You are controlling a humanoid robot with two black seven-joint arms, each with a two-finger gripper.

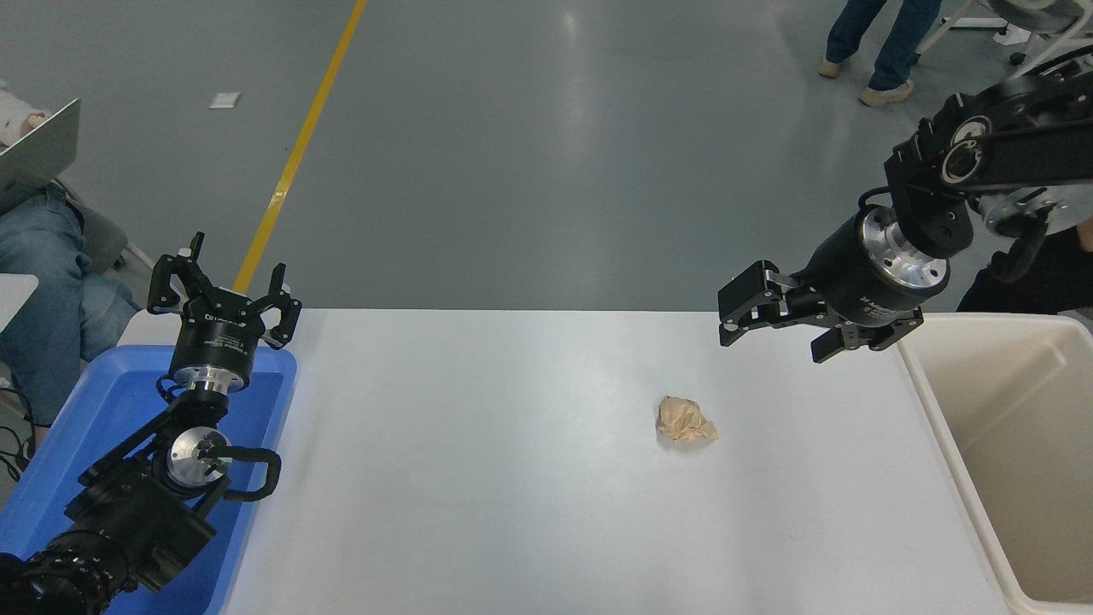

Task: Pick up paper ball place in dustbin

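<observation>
The paper ball [686, 419], a small light-tan wrinkly wad, lies on the white table [512, 478] right of centre. My right gripper [773, 333] is open and empty, hanging above the table's far edge, up and to the right of the ball and apart from it. The dustbin [956, 444], a large cream-beige rectangular bin, stands at the table's right edge; the part of its inside that shows holds nothing. My left gripper [224, 273] is open and empty, parked at the lower left above the blue tray.
A shallow bright-blue tray [256, 444] sits at the table's left edge under the left arm. A seated person with a laptop [38, 154] is at the far left. A person's legs [879, 51] stand on the grey floor at the top right.
</observation>
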